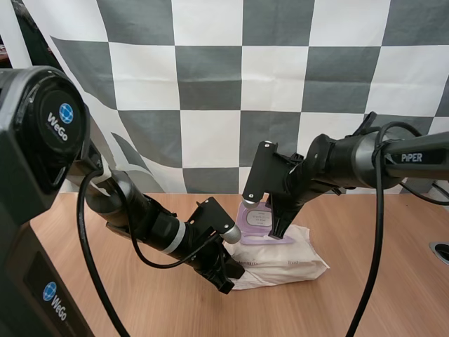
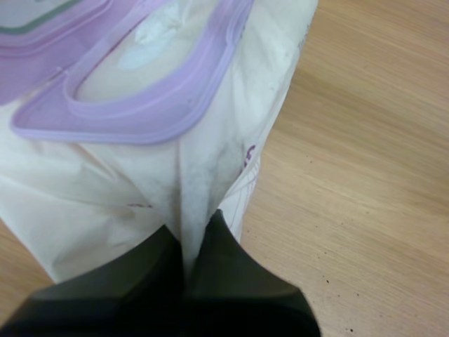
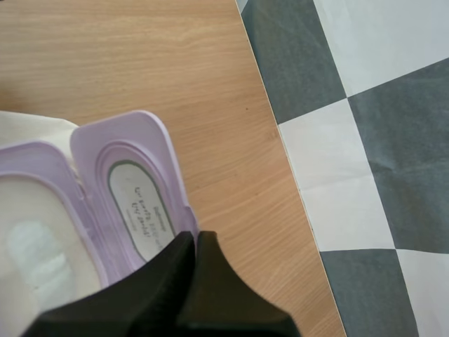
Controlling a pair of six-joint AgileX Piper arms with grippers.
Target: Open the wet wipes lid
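A white pack of wet wipes (image 1: pixel 287 256) lies on the wooden table (image 1: pixel 372 295). Its purple lid (image 1: pixel 256 216) is flipped up and stands open above the purple frame (image 2: pixel 140 112). My left gripper (image 1: pixel 226 283) is shut on the pack's near-left end, a crease of the white wrapper (image 2: pixel 105 196) pinched between its tips (image 2: pixel 196 228). My right gripper (image 1: pixel 276 230) points down at the lid's right edge. In the right wrist view its tips (image 3: pixel 195 239) are shut on the corner of the lid (image 3: pixel 137 200), beside the uncovered opening (image 3: pixel 35 253).
Bare wooden tabletop (image 3: pixel 175 63) stretches around the pack up to the table's back edge (image 3: pixel 280 140). A round dark fitting (image 1: pixel 440 251) sits in the table at the far right.
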